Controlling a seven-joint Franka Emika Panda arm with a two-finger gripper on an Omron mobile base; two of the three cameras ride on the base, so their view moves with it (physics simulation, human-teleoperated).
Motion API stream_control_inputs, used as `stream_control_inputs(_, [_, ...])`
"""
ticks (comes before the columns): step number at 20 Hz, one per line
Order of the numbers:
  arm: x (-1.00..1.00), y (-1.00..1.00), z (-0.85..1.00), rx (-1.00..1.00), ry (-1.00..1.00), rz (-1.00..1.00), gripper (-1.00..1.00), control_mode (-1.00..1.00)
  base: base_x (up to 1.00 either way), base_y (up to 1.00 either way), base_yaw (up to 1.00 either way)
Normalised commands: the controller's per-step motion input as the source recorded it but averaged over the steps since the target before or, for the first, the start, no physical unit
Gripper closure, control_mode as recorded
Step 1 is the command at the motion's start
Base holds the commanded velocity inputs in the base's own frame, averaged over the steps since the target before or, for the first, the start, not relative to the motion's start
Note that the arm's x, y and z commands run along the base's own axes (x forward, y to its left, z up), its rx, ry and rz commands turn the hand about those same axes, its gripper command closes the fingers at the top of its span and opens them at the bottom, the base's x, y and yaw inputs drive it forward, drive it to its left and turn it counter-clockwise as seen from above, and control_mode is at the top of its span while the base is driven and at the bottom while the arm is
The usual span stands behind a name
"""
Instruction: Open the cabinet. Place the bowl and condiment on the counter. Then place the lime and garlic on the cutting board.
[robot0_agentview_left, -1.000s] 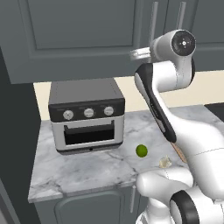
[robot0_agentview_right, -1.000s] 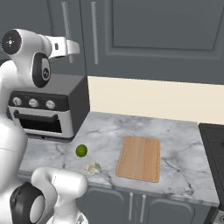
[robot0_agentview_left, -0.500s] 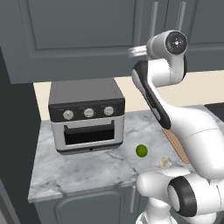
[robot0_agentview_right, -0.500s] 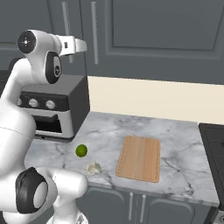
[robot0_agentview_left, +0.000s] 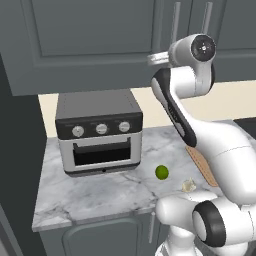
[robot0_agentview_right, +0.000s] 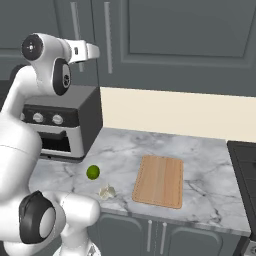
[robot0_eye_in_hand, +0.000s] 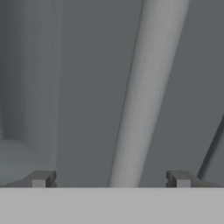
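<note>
I have the arm raised high, the gripper (robot0_eye_in_hand: 109, 178) up at the cabinet (robot0_agentview_right: 190, 45) doors. In the hand view the jaws stand wide, a dark tip at each lower corner, and one long grey bar handle (robot0_eye_in_hand: 148, 92) runs up between them, slightly slanted. I cannot tell whether either tip touches the bar; nothing is gripped.

Both cabinet doors look closed in the base views. Two vertical handles sit side by side near the door seam; in the right base view the hand (robot0_agentview_right: 85, 50) points at them from the left.

Below, on the counter (robot0_agentview_right: 210, 150):
- toaster oven (robot0_agentview_left: 97, 132) at the left, against the back wall, three knobs on its front.
- lime (robot0_agentview_right: 93, 172) near the front edge, right of the oven.
- garlic (robot0_agentview_right: 106, 191) just beside the lime, nearer the front edge; the two are close but apart.
- cutting board (robot0_agentview_right: 159, 181) to the right of both, lying flat, bare.

A dark hob edge shows at the far right of the counter. Lower grey cupboards run under the slab.
</note>
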Motion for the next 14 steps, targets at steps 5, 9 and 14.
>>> stream_control_inputs(5, [0.00,0.00,-0.04,0.00,0.02,0.00,1.00,-1.00,0.00,0.00,0.00])
stream_control_inputs(9, [-0.47,0.18,-0.02,0.00,0.00,0.02,1.00,-1.00,0.00,0.00,0.00])
stream_control_inputs(14, [-0.91,0.59,0.00,0.00,0.00,0.06,1.00,-1.00,0.00,0.00,0.00])
